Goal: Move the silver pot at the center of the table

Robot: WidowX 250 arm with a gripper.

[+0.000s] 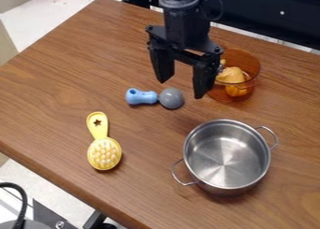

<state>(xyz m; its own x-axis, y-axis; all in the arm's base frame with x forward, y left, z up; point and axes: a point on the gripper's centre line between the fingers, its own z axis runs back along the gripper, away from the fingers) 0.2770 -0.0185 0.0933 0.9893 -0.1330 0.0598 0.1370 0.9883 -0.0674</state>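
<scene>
The silver pot (pixel 227 154) stands upright on the wooden table (pixel 56 78), toward the lower right, its two wire handles pointing to the upper right and lower left. It looks empty inside. My gripper (pixel 180 89) hangs above the table at the upper middle, up and to the left of the pot and apart from it. Its two fingers are spread wide with nothing held between them.
An orange see-through bowl (pixel 249 64) with a yellowish item (pixel 231 75) inside stands right of the gripper. A blue-handled toy (pixel 142 96) with a grey round end lies just below the gripper. The yellow brush (pixel 104 153) lies left of the pot.
</scene>
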